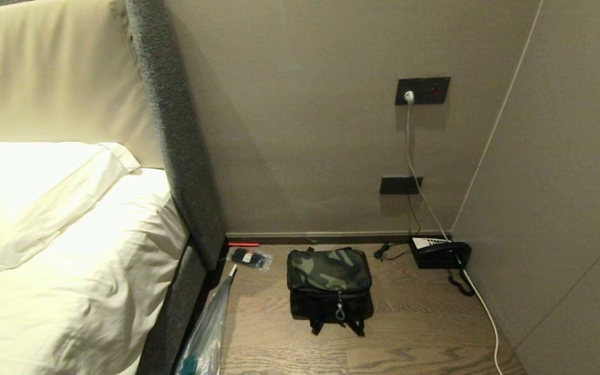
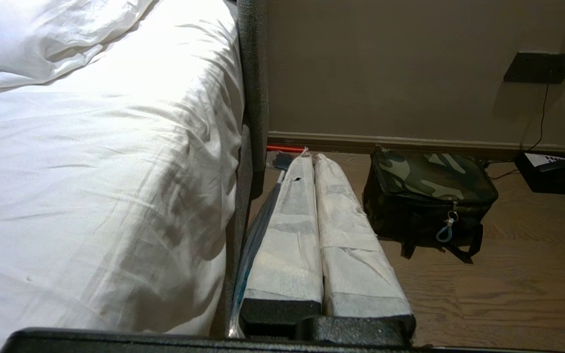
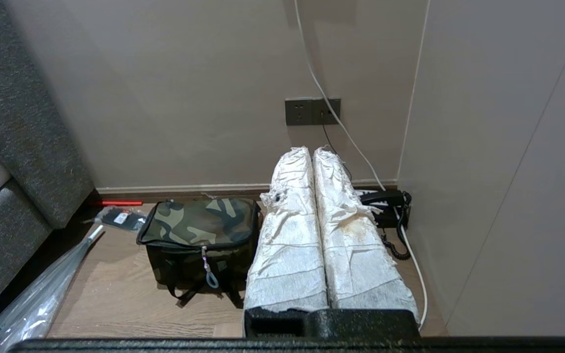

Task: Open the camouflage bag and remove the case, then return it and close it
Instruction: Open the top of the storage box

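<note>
On the floor: camouflage bag (image 1: 329, 285) zipped, pull facing robot for easy reach.
Left gripper (image 2: 314, 159): fingers together, empty.
Right gripper (image 3: 312, 153): closed, empty.

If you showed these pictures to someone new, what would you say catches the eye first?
The camouflage bag stands zipped shut on the wooden floor near the wall, mid-scene. The white bed fills the left, and a black telephone sits in the right corner. Both grippers, left and right, wait short of the bag.

Left gripper (image 2: 312, 162), fingers together, hangs between bed (image 2: 91, 171) and camouflage bag (image 2: 429, 196).
</note>
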Motion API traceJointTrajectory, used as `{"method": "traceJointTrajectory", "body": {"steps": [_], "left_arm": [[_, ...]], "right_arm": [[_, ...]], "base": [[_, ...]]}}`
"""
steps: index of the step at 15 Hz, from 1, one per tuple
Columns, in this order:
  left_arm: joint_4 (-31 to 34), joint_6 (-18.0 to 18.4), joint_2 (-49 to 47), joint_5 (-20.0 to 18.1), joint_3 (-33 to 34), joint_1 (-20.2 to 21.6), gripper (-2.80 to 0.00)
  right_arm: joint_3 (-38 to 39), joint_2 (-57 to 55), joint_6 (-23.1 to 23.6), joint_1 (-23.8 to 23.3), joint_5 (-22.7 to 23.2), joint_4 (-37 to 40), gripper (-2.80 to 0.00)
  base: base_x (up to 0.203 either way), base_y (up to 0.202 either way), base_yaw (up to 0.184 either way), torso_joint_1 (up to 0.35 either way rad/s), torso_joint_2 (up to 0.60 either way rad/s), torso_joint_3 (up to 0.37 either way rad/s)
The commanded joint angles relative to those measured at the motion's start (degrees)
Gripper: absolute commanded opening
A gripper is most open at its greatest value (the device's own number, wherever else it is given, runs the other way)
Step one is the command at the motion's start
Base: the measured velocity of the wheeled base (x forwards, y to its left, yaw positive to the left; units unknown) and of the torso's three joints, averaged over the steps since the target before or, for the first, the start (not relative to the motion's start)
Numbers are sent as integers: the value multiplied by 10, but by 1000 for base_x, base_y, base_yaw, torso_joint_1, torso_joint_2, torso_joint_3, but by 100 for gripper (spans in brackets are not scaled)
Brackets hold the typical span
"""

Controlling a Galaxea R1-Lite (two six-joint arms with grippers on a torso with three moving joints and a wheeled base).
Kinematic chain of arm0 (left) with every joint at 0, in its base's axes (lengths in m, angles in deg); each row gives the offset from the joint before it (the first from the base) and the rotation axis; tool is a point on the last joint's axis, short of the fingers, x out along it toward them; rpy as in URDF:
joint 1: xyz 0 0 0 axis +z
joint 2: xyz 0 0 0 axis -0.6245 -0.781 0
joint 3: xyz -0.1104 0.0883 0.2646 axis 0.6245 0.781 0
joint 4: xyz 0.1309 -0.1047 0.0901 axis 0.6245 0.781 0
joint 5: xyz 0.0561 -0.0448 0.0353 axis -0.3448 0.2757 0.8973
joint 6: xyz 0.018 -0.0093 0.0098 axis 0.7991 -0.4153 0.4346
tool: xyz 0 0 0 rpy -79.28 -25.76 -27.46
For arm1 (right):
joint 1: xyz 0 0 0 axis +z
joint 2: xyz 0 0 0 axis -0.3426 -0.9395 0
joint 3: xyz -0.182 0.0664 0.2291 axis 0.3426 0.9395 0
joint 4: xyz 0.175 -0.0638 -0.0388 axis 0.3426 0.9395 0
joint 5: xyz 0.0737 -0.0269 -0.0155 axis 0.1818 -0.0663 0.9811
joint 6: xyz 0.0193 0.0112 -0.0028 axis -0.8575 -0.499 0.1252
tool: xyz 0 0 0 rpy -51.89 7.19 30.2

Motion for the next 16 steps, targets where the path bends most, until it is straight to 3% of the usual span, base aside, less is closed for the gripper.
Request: {"method": "traceJointTrajectory", "body": {"steps": [1, 16], "left_arm": [[-1, 0, 0, 1, 1, 0, -280], [-3, -1, 0, 1, 1, 0, -280]], "right_arm": [[23, 0, 0, 0, 0, 0, -280], [23, 0, 0, 0, 0, 0, -280]], "base": [[0, 0, 0, 0, 0, 0], [0, 0, 0, 1, 2, -161]]}}
